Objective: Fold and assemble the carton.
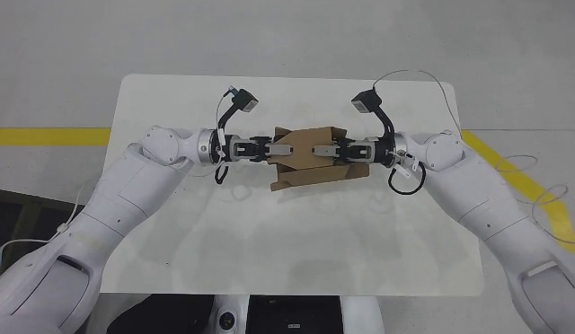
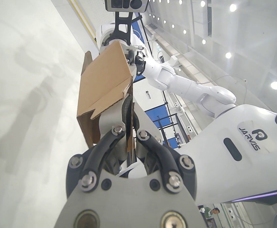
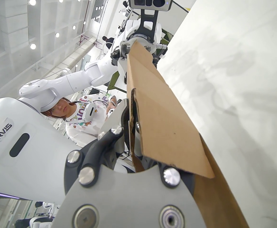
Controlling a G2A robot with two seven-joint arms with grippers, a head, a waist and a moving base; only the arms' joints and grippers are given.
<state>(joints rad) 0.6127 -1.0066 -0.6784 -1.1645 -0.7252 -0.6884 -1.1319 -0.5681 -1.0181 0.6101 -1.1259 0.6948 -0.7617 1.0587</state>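
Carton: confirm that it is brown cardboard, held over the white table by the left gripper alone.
Wrong in one respect. The carton is brown cardboard over the white table, and the left gripper grips one end, but not alone: the right gripper is shut on the opposite end, as the right wrist view shows.

White table (image 1: 296,244), grey floor (image 1: 269,20), yellow floor stripe (image 1: 45,136), ceiling lights (image 2: 233,7)

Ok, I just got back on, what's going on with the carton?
Both arms hold the brown carton between them over the white table. The left gripper is shut on one end, the right gripper on the opposite end. The carton is partly opened, with flaps loose, not yet assembled.
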